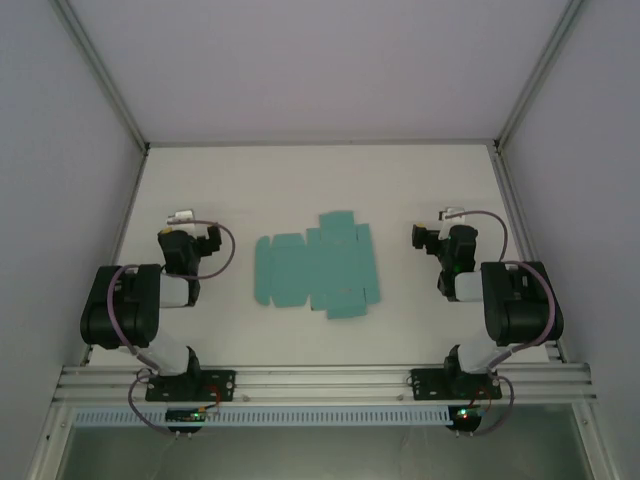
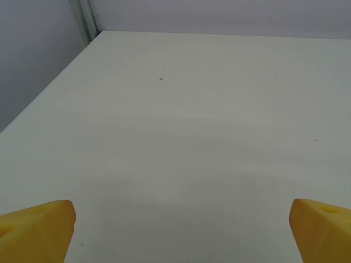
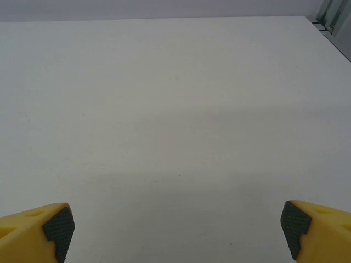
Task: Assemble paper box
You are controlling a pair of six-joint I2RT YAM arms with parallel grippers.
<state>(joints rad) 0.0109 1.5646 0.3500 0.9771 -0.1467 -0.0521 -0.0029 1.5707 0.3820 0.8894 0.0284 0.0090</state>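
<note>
We count one flat paper box (image 1: 318,268), two folded arms (image 1: 125,305); left gripper (image 2: 181,216) and right gripper (image 3: 175,219) gape wide, empty.

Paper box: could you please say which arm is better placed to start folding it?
Right, marginally: the paper box lies flat midway between both arms, narrow flaps nearest the open right fingers; left fingers open too.

We count one paper box (image 1: 315,265), a single flat teal sheet, on one table (image 1: 300,180). There are two arms: the left arm (image 1: 130,305) to the left of the box and the right arm (image 1: 515,300) to its right. We count two grippers, the left gripper (image 2: 181,230) and the right gripper (image 3: 175,230), each with two yellow fingertips (image 2: 38,233), four in all.
</note>
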